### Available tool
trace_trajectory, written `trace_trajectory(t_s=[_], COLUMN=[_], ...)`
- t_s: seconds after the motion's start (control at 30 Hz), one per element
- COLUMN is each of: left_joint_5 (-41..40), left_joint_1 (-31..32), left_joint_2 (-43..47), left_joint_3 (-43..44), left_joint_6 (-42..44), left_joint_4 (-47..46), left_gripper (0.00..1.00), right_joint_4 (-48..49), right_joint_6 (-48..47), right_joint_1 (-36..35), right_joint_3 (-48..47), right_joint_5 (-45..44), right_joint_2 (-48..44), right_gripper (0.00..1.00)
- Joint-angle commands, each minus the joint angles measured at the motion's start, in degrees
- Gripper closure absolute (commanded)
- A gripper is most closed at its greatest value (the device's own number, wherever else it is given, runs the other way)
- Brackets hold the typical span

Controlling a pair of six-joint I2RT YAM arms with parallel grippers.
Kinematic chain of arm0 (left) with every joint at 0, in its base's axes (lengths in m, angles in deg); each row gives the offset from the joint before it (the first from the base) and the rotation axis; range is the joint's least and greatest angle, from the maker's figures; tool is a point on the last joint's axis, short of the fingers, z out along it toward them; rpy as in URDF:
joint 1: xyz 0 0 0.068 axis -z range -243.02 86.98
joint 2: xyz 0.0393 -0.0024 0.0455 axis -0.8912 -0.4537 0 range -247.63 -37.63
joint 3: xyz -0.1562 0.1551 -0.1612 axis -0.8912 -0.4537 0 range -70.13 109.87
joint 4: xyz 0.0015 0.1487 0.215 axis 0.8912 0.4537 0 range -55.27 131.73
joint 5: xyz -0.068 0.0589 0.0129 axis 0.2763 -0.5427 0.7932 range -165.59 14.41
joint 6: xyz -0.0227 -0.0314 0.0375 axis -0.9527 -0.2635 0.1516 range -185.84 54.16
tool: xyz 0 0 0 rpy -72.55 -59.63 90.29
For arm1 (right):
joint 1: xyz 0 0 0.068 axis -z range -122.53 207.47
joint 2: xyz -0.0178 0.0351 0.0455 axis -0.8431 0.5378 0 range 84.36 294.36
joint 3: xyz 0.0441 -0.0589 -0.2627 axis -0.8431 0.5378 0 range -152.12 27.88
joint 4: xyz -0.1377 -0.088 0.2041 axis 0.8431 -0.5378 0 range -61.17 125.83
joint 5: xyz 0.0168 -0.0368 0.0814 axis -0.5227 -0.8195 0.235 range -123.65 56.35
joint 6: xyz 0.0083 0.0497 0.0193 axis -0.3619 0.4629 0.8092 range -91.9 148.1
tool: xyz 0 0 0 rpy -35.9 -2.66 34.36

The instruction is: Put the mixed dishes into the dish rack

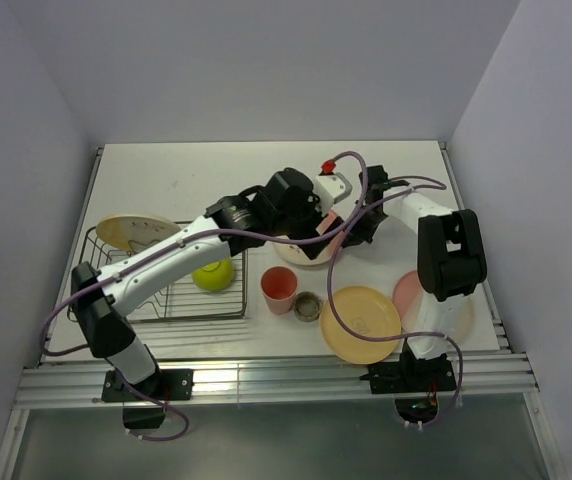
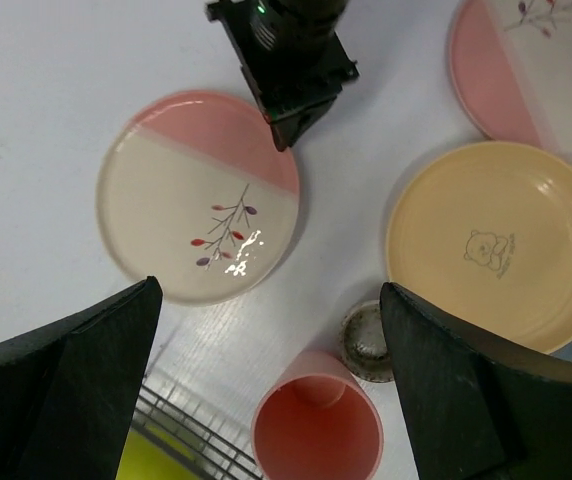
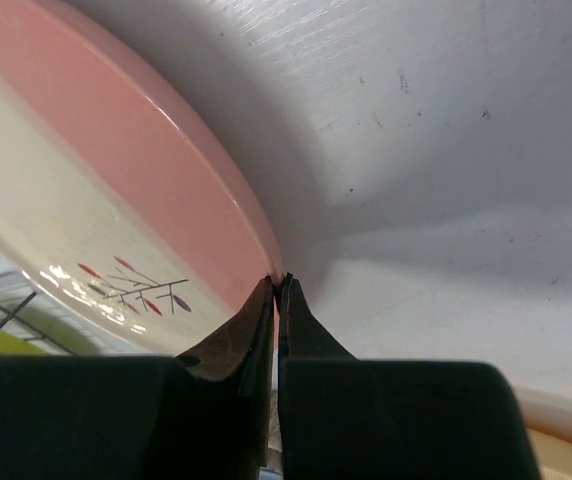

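Sprig plate (image 2: 198,195) on table (image 1: 196,165), right of dish rack (image 1: 166,305). We see right arm (image 1: 451,250) bent low, right gripper (image 3: 277,285) pinching plate's pink rim. Left arm (image 1: 166,260) stretched over rack; left gripper (image 2: 266,295) above plate, fingers (image 2: 86,390) spread, empty. We count four plates, cream plate (image 1: 131,230) leaning in rack; two cups: pink cup (image 1: 278,288), tiny grey-brown cup (image 1: 308,306); one yellow-green bowl (image 1: 212,274) in rack.

Bright, even light (glare on the plate (image 2: 198,197)).

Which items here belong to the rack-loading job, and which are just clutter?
Job: dish rack, cream plate and yellow-green bowl in it, sprig plate, second sprig plate, pink cup, tiny cup, yellow plate.
Not the job: arm cables only.
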Motion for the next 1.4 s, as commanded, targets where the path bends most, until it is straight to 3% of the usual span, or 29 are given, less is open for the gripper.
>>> trace_trajectory(t_s=[0.0,0.87,1.37], left_joint_5=[6.5,5.0,-13.8], left_joint_1=[0.2,4.5,5.4], left_joint_2=[-3.6,-21.0,-29.7], left_joint_3=[1.8,3.9,4.7], left_joint_6=[5.5,13.6,13.5], left_joint_4=[-2.7,-3.2,-6.7], left_gripper=[0.03,0.02,0.02], right_joint_4=[-4.7,-15.2,-15.1], right_joint_6=[-0.4,-3.3,-3.8], right_joint_1=[0.6,7.9,9.4], right_joint_3=[-2.6,-6.7,-3.3], right_joint_5=[3.9,17.4,23.5], right_joint_2=[-0.9,-3.7,-4.8], right_gripper=[1.00,1.00,1.00])
